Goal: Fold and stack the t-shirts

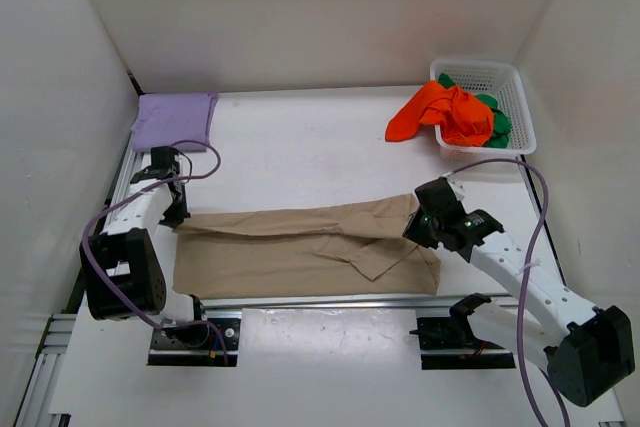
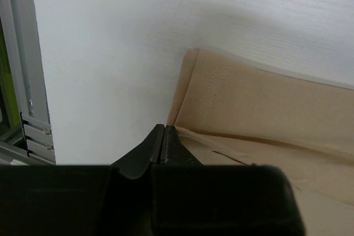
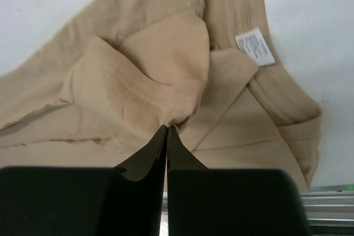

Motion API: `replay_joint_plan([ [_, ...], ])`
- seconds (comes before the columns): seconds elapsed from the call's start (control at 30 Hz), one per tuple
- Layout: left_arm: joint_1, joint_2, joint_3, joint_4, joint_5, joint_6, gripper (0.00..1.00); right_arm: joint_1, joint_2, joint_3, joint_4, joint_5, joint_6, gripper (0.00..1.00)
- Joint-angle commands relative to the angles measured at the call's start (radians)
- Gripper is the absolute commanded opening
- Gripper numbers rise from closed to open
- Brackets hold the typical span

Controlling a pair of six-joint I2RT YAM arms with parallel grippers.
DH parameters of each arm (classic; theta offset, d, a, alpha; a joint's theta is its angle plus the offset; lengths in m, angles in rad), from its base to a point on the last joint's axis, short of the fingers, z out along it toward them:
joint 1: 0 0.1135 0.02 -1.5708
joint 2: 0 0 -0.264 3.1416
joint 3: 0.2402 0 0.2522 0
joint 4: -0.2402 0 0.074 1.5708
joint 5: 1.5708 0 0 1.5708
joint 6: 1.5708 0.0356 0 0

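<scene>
While one shirt looks finished, most of the work is still to do. The lavender t-shirt (image 1: 175,119) lies folded at the far left corner of the worktop (image 1: 300,147), with nothing stacked on it. The beige t-shirt (image 1: 300,247) is stretched as a long band across the near part of the worktop, between the two arms, and I judge it only partly folded. The orange-red t-shirt (image 1: 440,112) hangs crumpled over the rim of the white basket (image 1: 520,82) at the far right. The green t-shirt (image 1: 497,119) sits inside it, also unfolded.

The left pincer (image 2: 164,132) is fully closed at the left edge of the beige t-shirt and seems to nip the cloth there. The right pincer (image 3: 167,131) is closed too, gripping a puckered fold at the collar end.
</scene>
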Motion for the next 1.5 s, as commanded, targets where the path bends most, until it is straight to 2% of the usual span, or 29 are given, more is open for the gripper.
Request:
replay_joint_plan([
  [0.0,0.004,-0.028,-0.026,0.009,-0.017,0.000,0.10,0.028,-0.013,-0.040,-0.015,0.013,0.060,0.00],
  [0.43,0.004,-0.010,-0.077,0.009,-0.035,0.000,0.11,0.028,-0.004,-0.150,-0.015,0.042,0.091,0.00],
  [0.53,0.013,0.009,-0.077,0.009,-0.035,0.000,0.22,0.028,-0.004,-0.159,-0.015,0.042,0.091,0.00],
  [0.57,0.013,0.009,-0.077,0.009,-0.046,0.000,0.40,0.028,-0.004,-0.159,-0.005,0.042,0.091,0.00],
  [0.6,0.013,0.020,-0.066,0.009,-0.046,0.000,0.49,0.028,0.005,-0.159,-0.005,0.042,0.091,0.00],
  [0.67,0.013,0.020,-0.057,0.009,-0.055,0.000,0.58,0.028,0.017,-0.169,0.006,0.033,0.091,0.00],
  [0.83,0.048,-0.023,0.009,-0.017,-0.066,0.000,0.65,0.028,0.037,-0.178,0.035,-0.004,0.091,0.00],
  [0.93,0.049,-0.042,0.082,-0.072,-0.028,0.000,0.65,0.028,0.049,-0.178,0.044,-0.004,0.091,0.00],
  [1.03,-0.029,-0.042,0.154,-0.145,0.030,0.000,0.65,0.028,0.049,-0.169,0.044,0.005,0.091,0.00],
  [1.17,-0.201,0.009,0.188,-0.180,0.066,0.000,0.65,0.019,0.049,-0.138,0.023,0.025,0.081,0.00],
  [1.23,-0.333,0.036,0.225,-0.209,0.101,0.000,0.65,0.019,0.049,-0.124,0.012,0.035,0.060,0.00],
  [1.33,-0.516,0.101,0.341,-0.232,0.233,0.000,0.65,0.010,0.062,-0.124,0.012,0.035,0.046,0.00],
  [1.37,-0.600,0.143,0.384,-0.232,0.320,0.000,0.66,0.010,0.062,-0.124,0.012,0.026,0.046,0.00],
  [1.43,-0.674,0.196,0.523,-0.241,0.410,0.000,0.66,0.001,0.086,-0.150,0.012,0.012,0.046,0.00],
  [1.47,-0.707,0.226,0.573,-0.241,0.501,0.000,0.66,-0.008,0.086,-0.159,0.023,0.001,0.058,0.00],
])
